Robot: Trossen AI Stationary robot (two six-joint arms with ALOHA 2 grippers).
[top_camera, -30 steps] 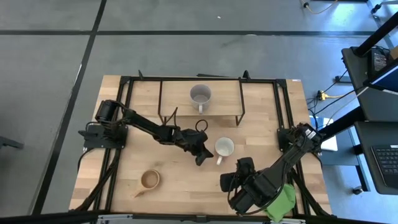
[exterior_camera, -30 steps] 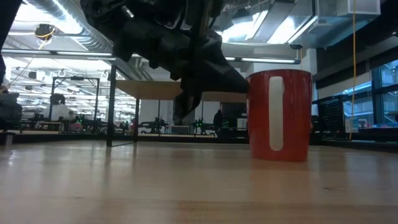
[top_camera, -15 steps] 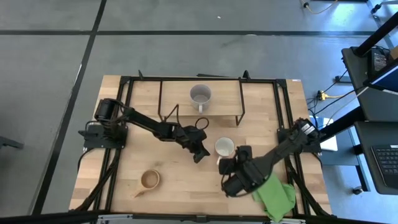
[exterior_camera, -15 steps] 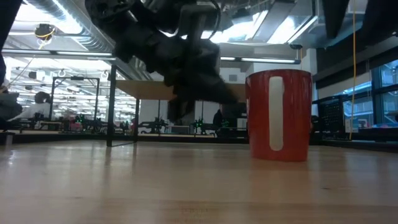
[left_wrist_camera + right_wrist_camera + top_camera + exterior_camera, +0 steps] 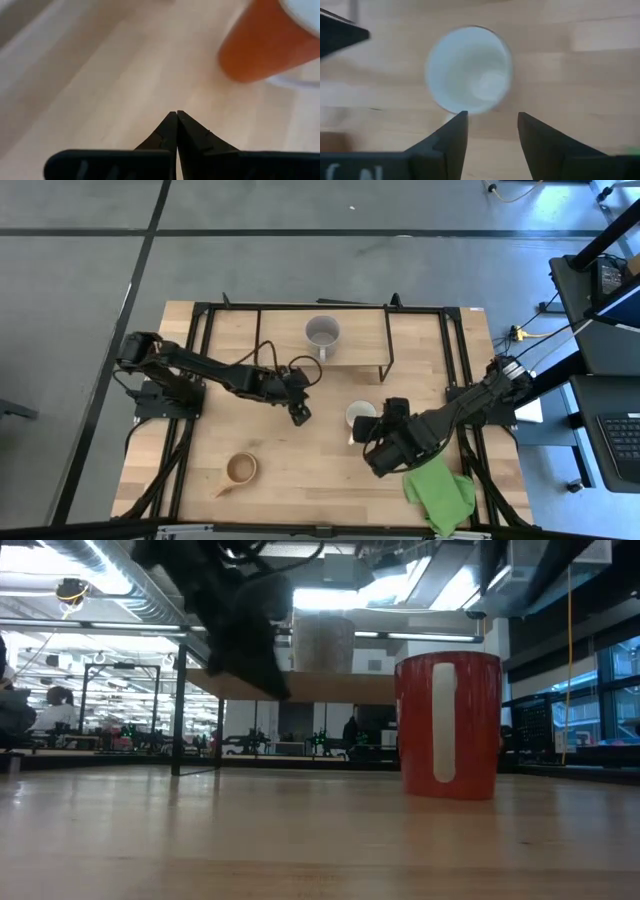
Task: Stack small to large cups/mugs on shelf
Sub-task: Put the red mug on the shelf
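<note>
The red mug (image 5: pixel 360 415) with its cream inside stands on its base mid-table, its handle (image 5: pixel 443 720) facing the near edge. The grey mug (image 5: pixel 322 332) stands on the shelf (image 5: pixel 285 340), also seen in the low view, grey mug (image 5: pixel 322 643). The tan wooden cup (image 5: pixel 241 469) sits near the near-left corner. My left gripper (image 5: pixel 298 416) is shut, left of the red mug (image 5: pixel 265 45). My right gripper (image 5: pixel 490 117) is open, above the near side of the red mug (image 5: pixel 470 70), pointing down.
A green cloth (image 5: pixel 440 492) lies at the near-right corner, beside my right arm. The shelf's black legs (image 5: pixel 270 365) stand just beyond my left gripper. Bare tabletop (image 5: pixel 300 470) lies between the wooden cup and the right arm.
My left gripper has drawn back from the red mug toward the table's left and slightly far. My right gripper has moved from the near edge toward the red mug, uncovering the green cloth. The mugs have stayed where they were.
</note>
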